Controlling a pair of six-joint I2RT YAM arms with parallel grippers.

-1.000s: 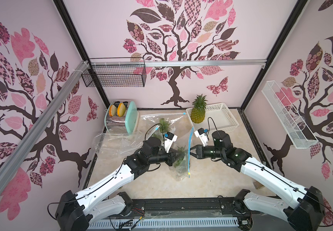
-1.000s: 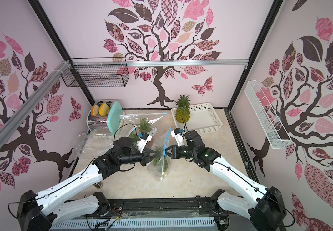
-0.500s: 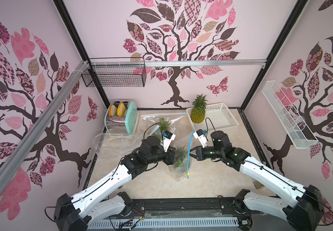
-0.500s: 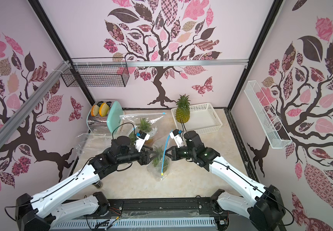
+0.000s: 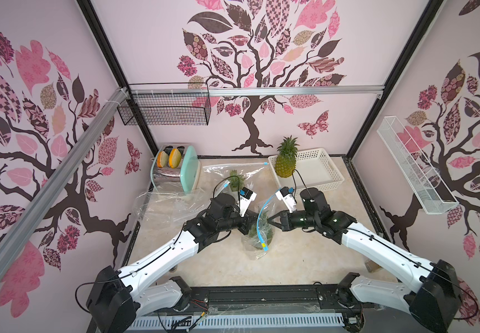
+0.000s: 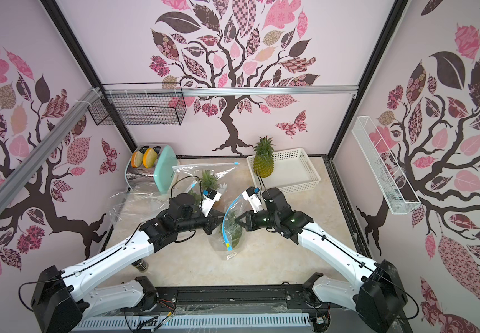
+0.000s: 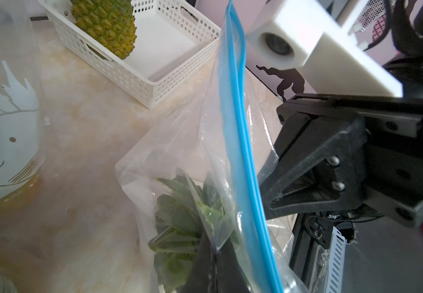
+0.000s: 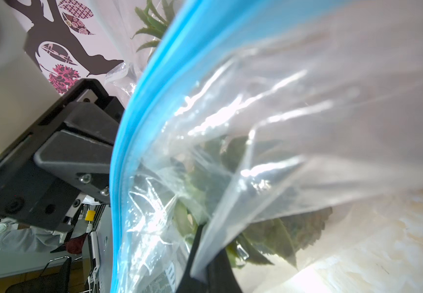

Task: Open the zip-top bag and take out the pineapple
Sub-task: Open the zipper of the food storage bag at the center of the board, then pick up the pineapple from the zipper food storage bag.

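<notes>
Item: zip-top bag [image 5: 259, 245], pineapple [image 7: 180, 228] inside. Left hand [image 5: 254, 224] at 9 o'clock, right hand [image 5: 269, 223] at 3 o'clock, both clamped on its walls. Risk: thin plastic slips free before seal [image 7: 240, 152] parts.

zip-top bag [image 8: 332, 88]: near film blurred | pineapple [image 7: 180, 223]: body hidden below crown

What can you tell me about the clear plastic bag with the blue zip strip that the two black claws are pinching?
The clear, crinkly plastic zip-top bag stands mid-table on the beige marbled tabletop, pulled upward. Its blue zip strip curves along the top edge, its two tracks looking pressed together. Green spiky pineapple leaves show through the film. The left gripper and right gripper each pinch a side wall from opposite sides, jaws shut on the film.
</notes>
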